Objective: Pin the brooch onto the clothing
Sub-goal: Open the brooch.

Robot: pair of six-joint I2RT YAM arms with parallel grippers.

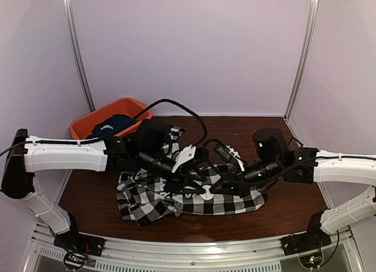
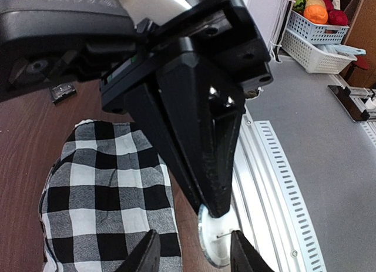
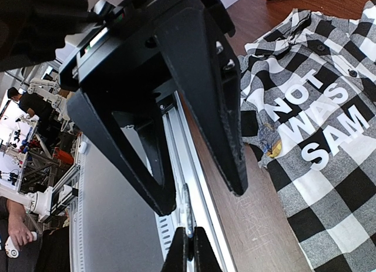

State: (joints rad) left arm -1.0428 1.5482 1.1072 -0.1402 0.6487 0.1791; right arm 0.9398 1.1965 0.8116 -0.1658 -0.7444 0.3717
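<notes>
One orange bin (image 1: 82, 129) upper left holds a navy garment (image 1: 114, 124); checked shirt (image 1: 153, 204) sprawls mid-frame. Above it, right gripper (image 3: 188, 251) pinches the brooch (image 2: 216, 242) tight, left gripper (image 2: 194, 254) half-open around it.

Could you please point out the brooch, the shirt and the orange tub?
brooch (image 2: 216, 244): left wrist view, silver disc's face.
shirt (image 1: 150, 198): top view, lower-left checked fabric.
orange tub (image 1: 81, 128): top view, left rim.

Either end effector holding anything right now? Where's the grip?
The right end effector, shut, pinches the round silver brooch by its rim. The left end effector is open and straddles the brooch, with no grip visible.
</notes>
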